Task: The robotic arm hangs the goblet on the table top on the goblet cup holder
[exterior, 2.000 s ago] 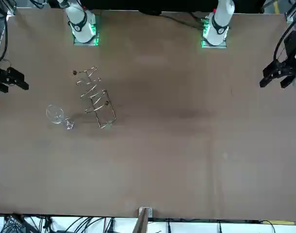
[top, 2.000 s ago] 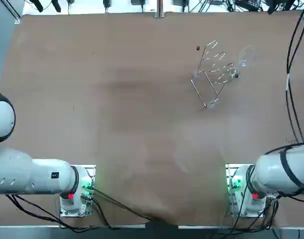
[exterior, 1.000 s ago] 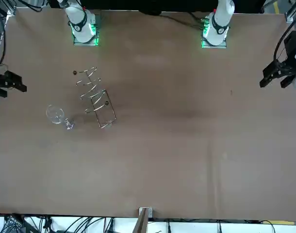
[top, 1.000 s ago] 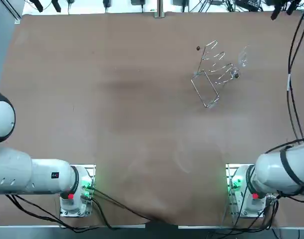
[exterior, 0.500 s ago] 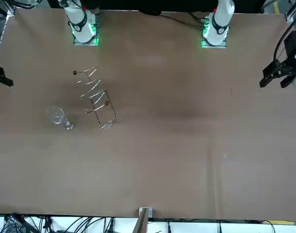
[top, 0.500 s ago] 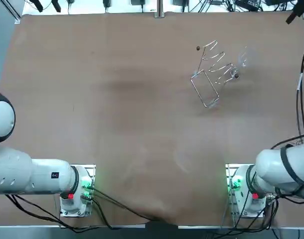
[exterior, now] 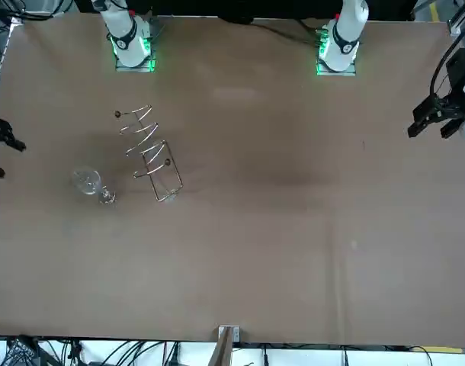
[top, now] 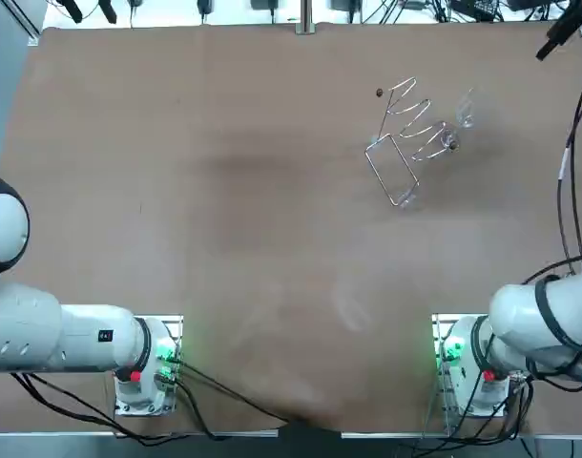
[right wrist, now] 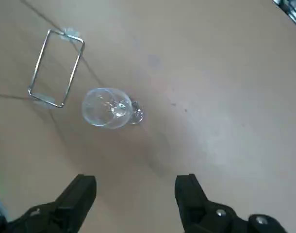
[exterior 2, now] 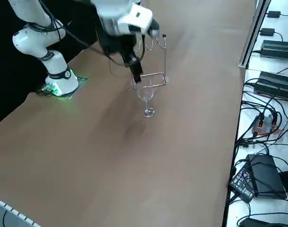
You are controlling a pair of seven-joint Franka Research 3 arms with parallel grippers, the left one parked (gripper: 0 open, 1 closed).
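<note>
brown tabletop, side-view centre: goblet upright beside wire holder, unhung. right gripper hovers above, fingers spread, empty. grasp and hanging left.

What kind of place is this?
Probably a robotics lab: two arm bases mounted on a brown table, cables and electronics boxes beside it, and a goblet and wire cup holder as props. The open right gripper hovers above the goblet.
</note>
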